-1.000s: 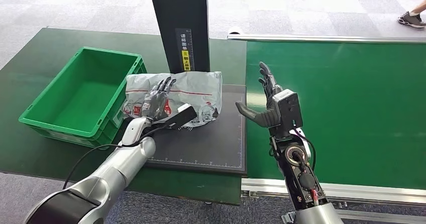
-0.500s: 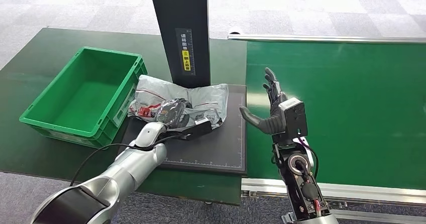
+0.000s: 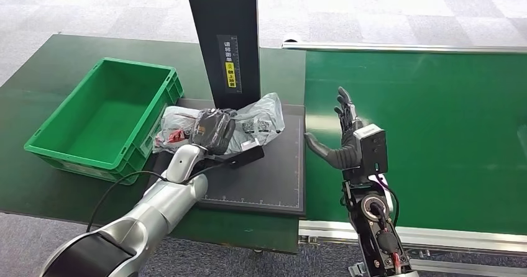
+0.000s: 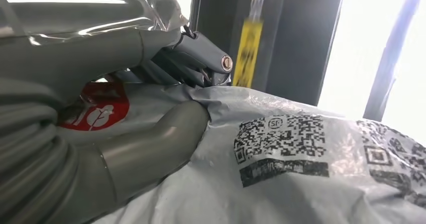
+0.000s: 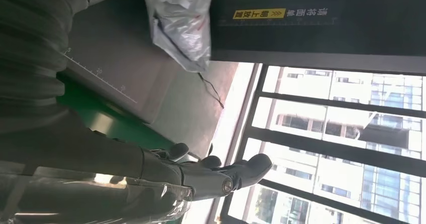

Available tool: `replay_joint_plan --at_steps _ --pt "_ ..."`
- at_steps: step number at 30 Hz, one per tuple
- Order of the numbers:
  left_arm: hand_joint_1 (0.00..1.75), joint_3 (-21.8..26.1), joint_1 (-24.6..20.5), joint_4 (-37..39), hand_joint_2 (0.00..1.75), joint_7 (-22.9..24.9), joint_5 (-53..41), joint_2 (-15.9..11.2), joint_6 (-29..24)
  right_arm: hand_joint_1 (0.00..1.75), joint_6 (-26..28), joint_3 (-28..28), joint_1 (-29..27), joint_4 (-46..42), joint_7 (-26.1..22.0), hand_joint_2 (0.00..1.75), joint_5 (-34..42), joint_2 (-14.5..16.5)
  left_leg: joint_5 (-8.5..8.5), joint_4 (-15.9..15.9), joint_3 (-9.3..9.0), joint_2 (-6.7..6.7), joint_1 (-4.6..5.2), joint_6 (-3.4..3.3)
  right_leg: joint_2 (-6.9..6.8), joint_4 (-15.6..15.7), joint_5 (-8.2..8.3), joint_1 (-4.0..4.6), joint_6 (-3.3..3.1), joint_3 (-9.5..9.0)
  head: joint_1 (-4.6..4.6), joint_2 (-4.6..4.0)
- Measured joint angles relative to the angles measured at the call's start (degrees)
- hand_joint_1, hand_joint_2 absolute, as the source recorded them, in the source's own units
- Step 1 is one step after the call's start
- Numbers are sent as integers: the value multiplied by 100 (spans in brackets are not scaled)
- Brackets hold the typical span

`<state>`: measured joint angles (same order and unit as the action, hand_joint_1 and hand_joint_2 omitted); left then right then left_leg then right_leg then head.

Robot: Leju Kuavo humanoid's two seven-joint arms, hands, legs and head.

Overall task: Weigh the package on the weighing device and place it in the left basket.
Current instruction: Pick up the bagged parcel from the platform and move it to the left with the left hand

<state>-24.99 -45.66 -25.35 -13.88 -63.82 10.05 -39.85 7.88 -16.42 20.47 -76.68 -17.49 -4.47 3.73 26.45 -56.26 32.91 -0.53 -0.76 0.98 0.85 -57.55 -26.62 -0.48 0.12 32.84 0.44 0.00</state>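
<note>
A crumpled grey plastic package (image 3: pixel 248 120) with red print and QR codes lies on the dark weighing plate (image 3: pixel 261 177), at the foot of the black post. My left hand (image 3: pixel 211 130) grips it, fingers curled over its top and thumb (image 4: pixel 155 148) pressed into the plastic (image 4: pixel 281 158). The package's left end lies low by the green basket (image 3: pixel 102 118), which stands empty to the left of the plate. My right hand (image 3: pixel 345 143) is open and upright above the green conveyor, holding nothing; the package (image 5: pixel 181 23) hangs clear of it.
The black post (image 3: pixel 224 35) with a yellow label rises right behind the package. A green conveyor belt (image 3: pixel 435 134) with a metal frame runs to the right. The table's front edge lies just below the plate.
My left hand has closed over the package and bunched it up, pulling its right end up off the plate. My right hand has drifted slightly right and down, still open.
</note>
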Motion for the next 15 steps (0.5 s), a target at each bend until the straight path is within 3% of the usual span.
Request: replay_joint_plan --at_steps 4,7,11,15 --pt "175 597 75 -956 175 -710 -265 55 -16 0 71 78 -103 0 -34 175 13 -34 0 0 1 1 0 0 0 0 0 0 0 0 2 0" --pt "175 958 177 -1882 175 -985 -374 105 -25 0 109 155 -196 1 -85 175 10 -59 1 0 2 3 1 0 0 0 0 0 0 1 1 0" --pt "175 1148 230 -2953 175 -603 -410 5 -26 0 170 264 -355 -1 -130 175 -40 -104 2 1 2 1 0 -1 0 0 0 0 0 1 1 0" --pt "175 1356 55 -3305 175 148 -757 -318 -26 0 191 366 -606 -86 -144 175 -113 -151 0 2 2 3 -3 0 0 0 0 4 0 1 0 0"
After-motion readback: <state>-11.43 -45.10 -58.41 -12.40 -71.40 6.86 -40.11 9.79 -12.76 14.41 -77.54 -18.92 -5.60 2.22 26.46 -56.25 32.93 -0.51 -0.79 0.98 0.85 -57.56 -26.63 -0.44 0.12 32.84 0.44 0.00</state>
